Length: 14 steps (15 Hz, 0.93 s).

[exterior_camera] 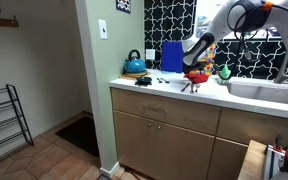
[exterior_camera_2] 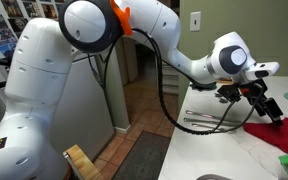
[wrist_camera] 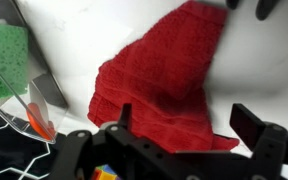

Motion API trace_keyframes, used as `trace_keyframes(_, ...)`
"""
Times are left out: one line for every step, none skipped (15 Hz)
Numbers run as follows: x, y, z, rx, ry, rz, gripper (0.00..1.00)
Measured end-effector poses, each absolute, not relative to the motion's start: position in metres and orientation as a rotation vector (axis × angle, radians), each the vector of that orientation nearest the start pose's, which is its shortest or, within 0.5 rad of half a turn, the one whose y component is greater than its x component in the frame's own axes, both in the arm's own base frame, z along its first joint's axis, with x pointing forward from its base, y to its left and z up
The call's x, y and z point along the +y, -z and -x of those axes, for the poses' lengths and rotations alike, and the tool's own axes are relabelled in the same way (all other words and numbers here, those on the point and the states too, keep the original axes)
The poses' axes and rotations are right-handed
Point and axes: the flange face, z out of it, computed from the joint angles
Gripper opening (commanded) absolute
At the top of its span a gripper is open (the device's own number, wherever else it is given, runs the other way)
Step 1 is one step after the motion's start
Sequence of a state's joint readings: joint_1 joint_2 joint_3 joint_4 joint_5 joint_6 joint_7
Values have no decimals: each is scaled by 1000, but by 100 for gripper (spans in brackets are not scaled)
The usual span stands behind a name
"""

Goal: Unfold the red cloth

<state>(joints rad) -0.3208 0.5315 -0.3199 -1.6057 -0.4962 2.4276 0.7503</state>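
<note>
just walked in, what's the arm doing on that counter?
The arm has its gripper over the red cloth, jaws open and holding nothing. The cloth lies bunched and folded on the white counter, not yet spread out. Whether the fingertips touch the fabric cannot be told. In an exterior view, the kettle and blue board stand farther along the counter, apart from the gripper.

A home kitchen: a white surface [exterior_camera: 169, 93] runs over wooden cabinets [exterior_camera: 164, 135] with drawers, a teal kettle [exterior_camera: 134, 64] stands by the wall, a black-and-white patterned backsplash [exterior_camera: 174, 20] rises behind, and a tiled floor [exterior_camera: 44, 158] lies below.
</note>
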Motion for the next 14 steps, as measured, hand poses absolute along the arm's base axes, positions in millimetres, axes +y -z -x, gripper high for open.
trace_keyframes(-403,-363,-595,-1232,-426,-2280,91)
trace_keyframes(-405,-360,-598,-1229,-426,-2276,78)
trace_keyframes(-407,-358,-601,-1224,-426,-2271,68)
trace_keyframes(-409,-356,-603,-1220,-426,-2266,58)
trace_keyframes(-410,-353,-606,-1216,-426,-2261,50)
trace_keyframes(-411,-351,-608,-1212,-426,-2257,44)
trace_keyframes(-413,-349,-609,-1208,-424,-2252,35)
trace_keyframes(-415,-348,-610,-1204,-424,-2246,28)
trace_keyframes(-417,-347,-611,-1201,-423,-2240,19)
trace_keyframes(-418,-345,-611,-1199,-421,-2235,12)
trace_keyframes(-420,-344,-611,-1196,-419,-2230,4)
trace_keyframes(-421,-344,-612,-1195,-419,-2226,0)
trace_keyframes(-422,-344,-612,-1195,-420,-2223,0)
trace_keyframes(-423,-344,-613,-1197,-422,-2221,0)
